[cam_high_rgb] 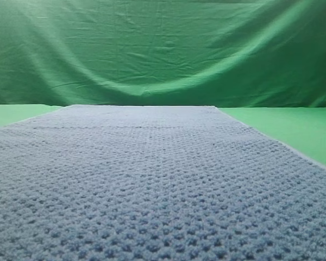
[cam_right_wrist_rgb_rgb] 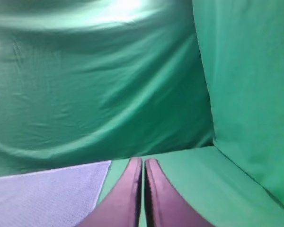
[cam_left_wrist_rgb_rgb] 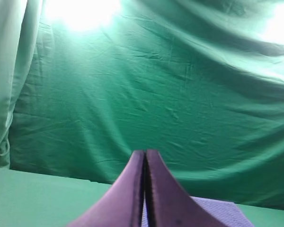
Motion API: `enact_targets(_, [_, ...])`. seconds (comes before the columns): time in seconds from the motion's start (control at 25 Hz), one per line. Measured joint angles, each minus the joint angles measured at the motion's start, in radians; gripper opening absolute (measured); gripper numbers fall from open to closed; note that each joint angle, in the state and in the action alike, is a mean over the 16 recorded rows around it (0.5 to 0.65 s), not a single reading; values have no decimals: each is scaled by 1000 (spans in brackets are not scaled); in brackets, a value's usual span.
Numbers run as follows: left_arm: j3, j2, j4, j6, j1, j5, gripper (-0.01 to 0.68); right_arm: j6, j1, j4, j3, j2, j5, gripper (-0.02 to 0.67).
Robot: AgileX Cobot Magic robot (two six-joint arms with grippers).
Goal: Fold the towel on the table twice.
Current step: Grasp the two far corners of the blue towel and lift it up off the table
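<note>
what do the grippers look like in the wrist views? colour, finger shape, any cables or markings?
Left gripper and right gripper look alike: two dark, purplish-brown fingers each, smooth and matte, broad at the bottom and curving to narrow tips. No cables, markings or labels show. Neither arm appears in the high view.

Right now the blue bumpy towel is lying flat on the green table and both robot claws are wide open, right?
Not quite. The towel does lie flat on the table, but the claws are shut: the wrist views show the left gripper and right gripper with fingers pressed together, holding nothing.
</note>
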Motion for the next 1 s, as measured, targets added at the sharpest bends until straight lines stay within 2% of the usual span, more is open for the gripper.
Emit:
enact_targets(0.24, [-192,129,-3,-73,-11,202,0,-7,35,0,-236,163,293,0])
enact_targets(0.44, [-329,264,3,-63,-39,355,0,-46,92,1,-393,341,430,0])
enact_targets(0.72, [-409,386,8,-40,-83,446,0,-70,169,3,-485,544,459,0])
enact_targets(1.0, [-450,463,-7,-34,-101,493,0,-72,192,14,-530,708,450,0])
